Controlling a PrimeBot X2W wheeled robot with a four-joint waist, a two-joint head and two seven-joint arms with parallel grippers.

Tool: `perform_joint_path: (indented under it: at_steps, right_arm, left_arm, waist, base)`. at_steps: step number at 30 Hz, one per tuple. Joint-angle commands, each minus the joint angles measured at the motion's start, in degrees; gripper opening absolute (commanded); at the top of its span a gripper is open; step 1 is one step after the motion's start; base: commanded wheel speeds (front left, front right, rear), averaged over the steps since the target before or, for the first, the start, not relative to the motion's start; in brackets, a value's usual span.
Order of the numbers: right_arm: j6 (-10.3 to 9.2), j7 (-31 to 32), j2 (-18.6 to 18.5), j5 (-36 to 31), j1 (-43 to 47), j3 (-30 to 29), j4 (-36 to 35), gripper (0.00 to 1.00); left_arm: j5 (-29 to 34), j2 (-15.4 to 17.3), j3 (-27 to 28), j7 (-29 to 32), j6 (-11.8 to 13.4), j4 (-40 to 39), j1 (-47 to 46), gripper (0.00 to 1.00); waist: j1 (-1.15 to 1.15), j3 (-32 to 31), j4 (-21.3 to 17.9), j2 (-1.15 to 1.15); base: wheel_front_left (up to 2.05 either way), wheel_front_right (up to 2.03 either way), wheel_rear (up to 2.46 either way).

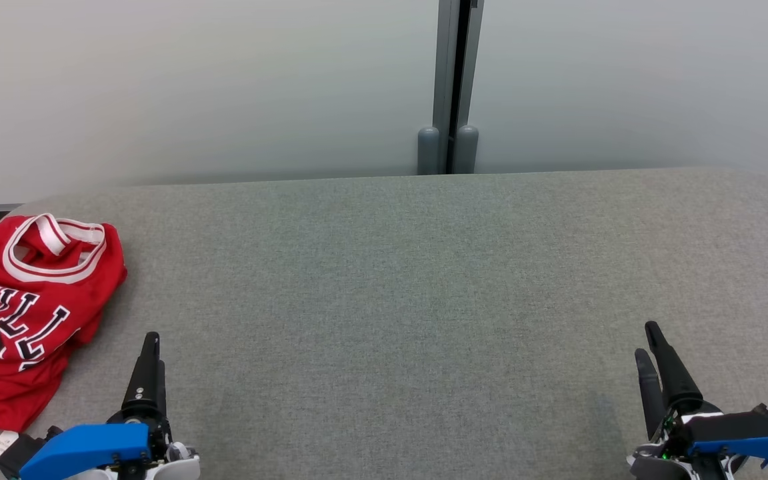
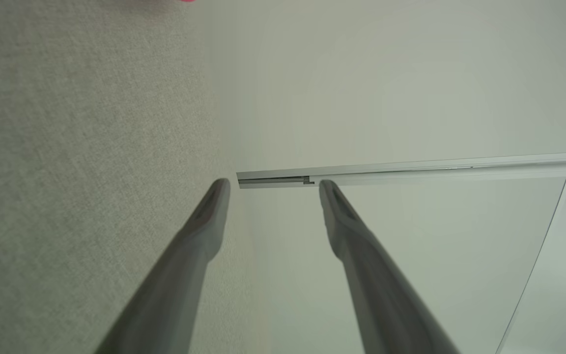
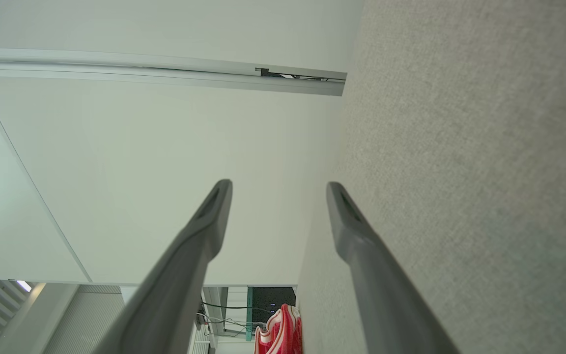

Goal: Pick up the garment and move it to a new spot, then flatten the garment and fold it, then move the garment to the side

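The left gripper (image 1: 151, 341) sits low on the left, the right gripper (image 1: 646, 340) low on the right; both hold their fingers (image 3: 199, 236) apart, gripping nothing.

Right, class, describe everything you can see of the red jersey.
The jersey is red, of thin sports fabric by its look, with white-and-red striped trim round an opening and black white-edged letters, partly hidden by folds. A white tag shows at its near edge. It lies crumpled in a heap at the table's left end, part of it beyond the head view's edge. In view, only the table touches it; the left gripper is close beside, apart.
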Motion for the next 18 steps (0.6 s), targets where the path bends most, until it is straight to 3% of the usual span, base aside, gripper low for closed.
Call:
perform_joint_path:
  at_steps: [1, 18]
  right_arm:
    - [0.08, -0.84, -0.26, -2.32, -1.1, 0.35, -0.73, 1.0]
    - [0.12, -4.64, -0.35, -23.43, -0.91, 1.58, -1.11, 1.0]
  left_arm:
    - [2.67, 0.59, -0.75, -0.76, 0.59, -1.4, -0.96, 1.0]
    - [23.76, 2.43, -5.11, -4.83, 4.17, -2.87, -0.02, 1.0]
  waist:
    - [0.0, -0.01, -0.02, 0.0]
    - [0.0, -0.15, 0.09, 0.0]
  base:
    - [0.0, 0.0, 0.0]
    - [0.0, 0.0, 0.0]
